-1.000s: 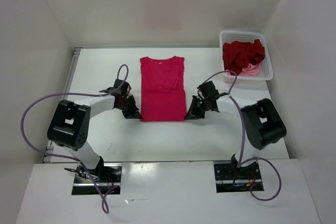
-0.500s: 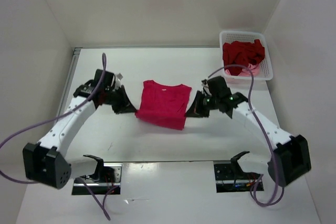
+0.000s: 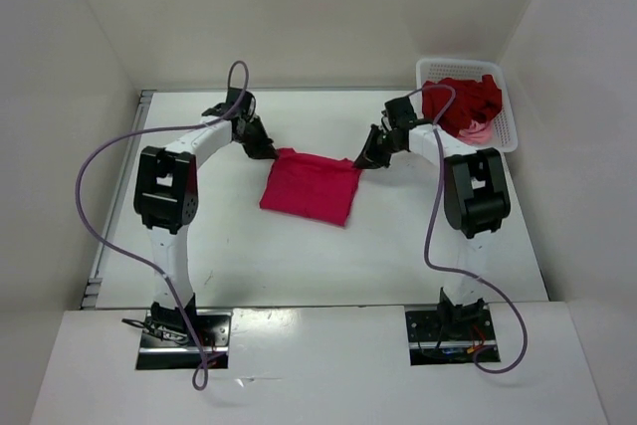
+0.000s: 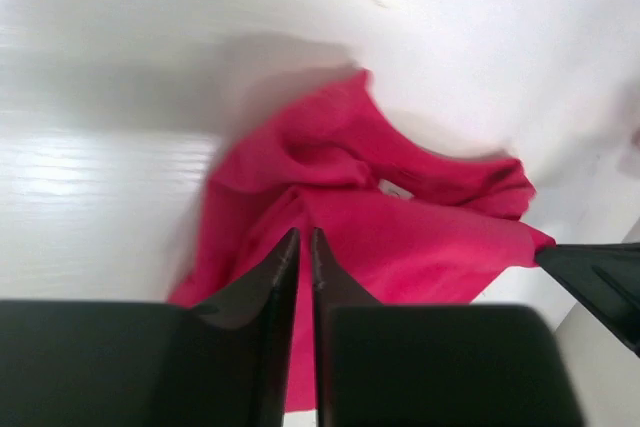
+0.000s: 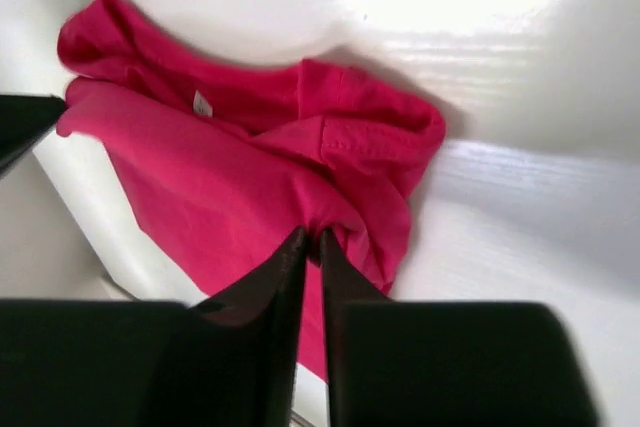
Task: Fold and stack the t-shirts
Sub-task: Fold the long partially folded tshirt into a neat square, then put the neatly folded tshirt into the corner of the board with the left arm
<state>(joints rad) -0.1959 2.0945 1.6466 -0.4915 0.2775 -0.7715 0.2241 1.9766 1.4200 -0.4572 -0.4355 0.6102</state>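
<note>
— Both arms have been swung to the far side since a second ago, and the magenta t-shirt point(image 3: 309, 184), spread flat then, has been doubled over. It now lies mid-desk point(image 3: 199, 236).
— How are the claws set?
— The right claw point(image 5: 312, 235) is seen pinched on puckered cloth. At the left claw point(image 4: 305, 235) a thin slit is shown, and a hold cannot be told.
— Handling?
— Light, limp, easily dragged cloth is judged. The fold's corners should be taken.
</note>
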